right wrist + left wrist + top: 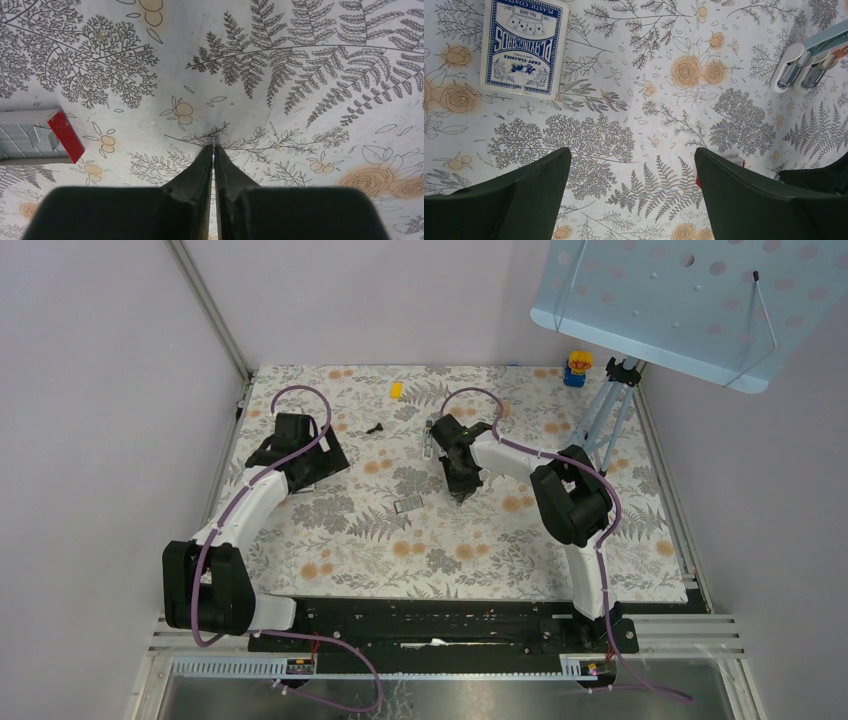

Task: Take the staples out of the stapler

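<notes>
The stapler [806,62], white and pale blue, lies open on the floral cloth at the upper right of the left wrist view. In the top view it is the small grey shape [428,437] just left of my right arm. My left gripper [633,165] is open and empty above bare cloth, well left of the stapler [318,470]. My right gripper [214,147] is shut, its tips pressed onto the cloth, which puckers around them [462,494]. I see nothing clearly held between the fingers. A small staple box [30,137] with a red flap lies to their left.
A blue playing-card box [521,47] lies by the left gripper. The staple box also shows in the top view [407,505]. A yellow piece [396,390], a small black part [375,428], a toy [578,368] and a tripod [612,410] under a perforated blue board stand at the back.
</notes>
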Robot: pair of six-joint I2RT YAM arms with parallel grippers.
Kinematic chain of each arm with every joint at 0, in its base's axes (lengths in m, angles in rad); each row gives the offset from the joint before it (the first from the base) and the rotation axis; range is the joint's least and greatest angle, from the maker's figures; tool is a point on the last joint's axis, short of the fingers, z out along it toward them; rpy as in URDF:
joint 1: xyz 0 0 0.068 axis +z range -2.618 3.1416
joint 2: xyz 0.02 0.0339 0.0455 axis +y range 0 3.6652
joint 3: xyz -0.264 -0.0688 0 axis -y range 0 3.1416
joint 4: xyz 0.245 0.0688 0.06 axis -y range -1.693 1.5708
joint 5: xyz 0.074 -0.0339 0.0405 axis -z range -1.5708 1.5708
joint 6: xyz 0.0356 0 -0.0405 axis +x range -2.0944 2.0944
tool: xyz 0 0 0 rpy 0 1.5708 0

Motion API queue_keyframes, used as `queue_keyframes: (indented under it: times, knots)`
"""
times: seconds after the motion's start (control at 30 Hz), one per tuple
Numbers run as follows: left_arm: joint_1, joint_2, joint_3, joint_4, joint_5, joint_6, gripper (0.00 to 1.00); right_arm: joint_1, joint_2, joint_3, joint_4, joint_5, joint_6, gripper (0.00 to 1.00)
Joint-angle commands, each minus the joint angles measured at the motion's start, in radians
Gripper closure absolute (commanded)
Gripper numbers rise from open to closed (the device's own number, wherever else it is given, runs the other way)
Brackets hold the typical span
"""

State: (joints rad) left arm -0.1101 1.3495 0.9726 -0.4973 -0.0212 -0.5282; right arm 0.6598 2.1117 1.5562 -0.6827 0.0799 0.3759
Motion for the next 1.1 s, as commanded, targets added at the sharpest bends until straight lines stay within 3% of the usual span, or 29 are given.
queue_keyframes:
  times: [0.0, 0.5, 0.8, 0.87, 1.0, 1.07]
  knots:
    - [0.006, -0.016, 0.003, 0.049, 0.012, -0.005, 0.01, 0.000, -0.010, -0.020, 0.029, -0.045, -0.076, 0.88]
    - [0.010, -0.011, 0.003, 0.049, 0.017, -0.007, 0.01, 0.000, -0.030, -0.015, 0.062, -0.077, -0.145, 0.81]
    - [0.013, -0.010, 0.003, 0.050, 0.017, -0.007, 0.01, 0.000, -0.092, 0.044, 0.087, 0.082, -0.034, 0.80]
    - [0.013, -0.010, 0.003, 0.049, 0.017, -0.007, 0.01, 0.001, -0.117, 0.037, 0.077, 0.122, 0.033, 0.74]
    - [0.013, -0.010, 0.003, 0.050, 0.017, -0.007, 0.01, 0.011, -0.172, -0.032, 0.080, 0.132, 0.198, 0.50]
    - [0.015, -0.012, 0.002, 0.050, 0.017, -0.006, 0.01, 0.029, -0.175, -0.049, 0.068, 0.132, 0.253, 0.43]
